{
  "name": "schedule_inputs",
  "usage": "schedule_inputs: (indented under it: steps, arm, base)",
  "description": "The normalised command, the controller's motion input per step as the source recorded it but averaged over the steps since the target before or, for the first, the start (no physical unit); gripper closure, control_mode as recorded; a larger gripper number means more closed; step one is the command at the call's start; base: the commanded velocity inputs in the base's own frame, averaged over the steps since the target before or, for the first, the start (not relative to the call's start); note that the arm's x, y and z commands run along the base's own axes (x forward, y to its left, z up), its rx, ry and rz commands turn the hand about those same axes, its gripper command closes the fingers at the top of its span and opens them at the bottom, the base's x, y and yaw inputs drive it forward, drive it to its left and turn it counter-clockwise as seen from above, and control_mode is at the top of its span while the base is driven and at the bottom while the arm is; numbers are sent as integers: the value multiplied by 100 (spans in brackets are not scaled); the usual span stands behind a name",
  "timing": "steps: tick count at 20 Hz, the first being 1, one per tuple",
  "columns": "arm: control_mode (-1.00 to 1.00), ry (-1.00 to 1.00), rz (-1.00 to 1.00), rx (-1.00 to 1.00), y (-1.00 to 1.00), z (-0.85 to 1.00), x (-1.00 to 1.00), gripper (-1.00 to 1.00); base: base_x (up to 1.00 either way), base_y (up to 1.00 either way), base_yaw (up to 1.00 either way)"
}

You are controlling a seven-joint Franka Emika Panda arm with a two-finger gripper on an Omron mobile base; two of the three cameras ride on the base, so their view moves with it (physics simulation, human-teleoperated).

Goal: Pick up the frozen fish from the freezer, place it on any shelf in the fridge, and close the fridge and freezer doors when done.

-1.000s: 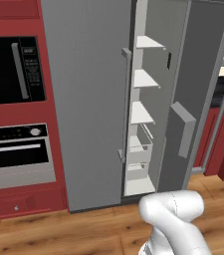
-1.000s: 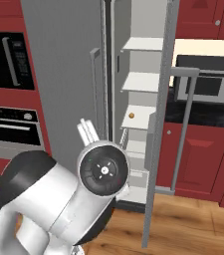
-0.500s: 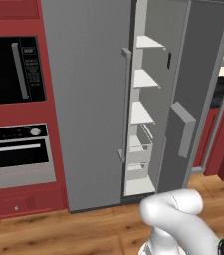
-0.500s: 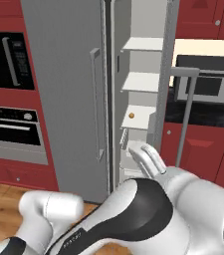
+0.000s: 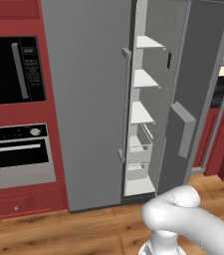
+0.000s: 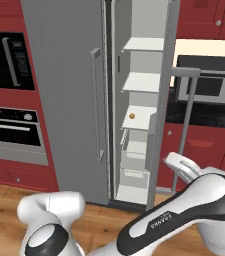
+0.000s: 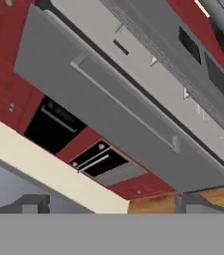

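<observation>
Grey side-by-side unit: freezer [image 5: 148,109] door open, fridge door [image 5: 86,99] shut.

One pincer [image 7: 111,203] shows in the hand view, its two dark fingertips [image 7: 31,203] spread wide apart with nothing between them; ahead of it and rolled sideways lie the closed fridge door with its one bar handle and two black oven fronts set in red cabinets. From the base views, the freezer has three short white shelves [image 6: 143,81] over two drawers [image 6: 134,155], and its one narrow door [image 5: 195,89] stands swung out to the right. One small orange-brown speck [image 6: 132,116] sits on the third shelf; whether this is the frozen fish is too small to tell. Left of the fridge, one microwave [image 5: 11,69] sits above one oven [image 5: 16,154].
</observation>
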Motion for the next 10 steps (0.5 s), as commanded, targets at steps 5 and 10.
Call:
schedule_inputs:
  steps: [5, 10]
  arm:
    - [-100, -16, 4, -5, -37, -43, 93, -100]
    - [-100, -4, 2, 0, -37, -24, 81, -100]
  base:
    - [0, 0, 0]
    - [0, 0, 0]
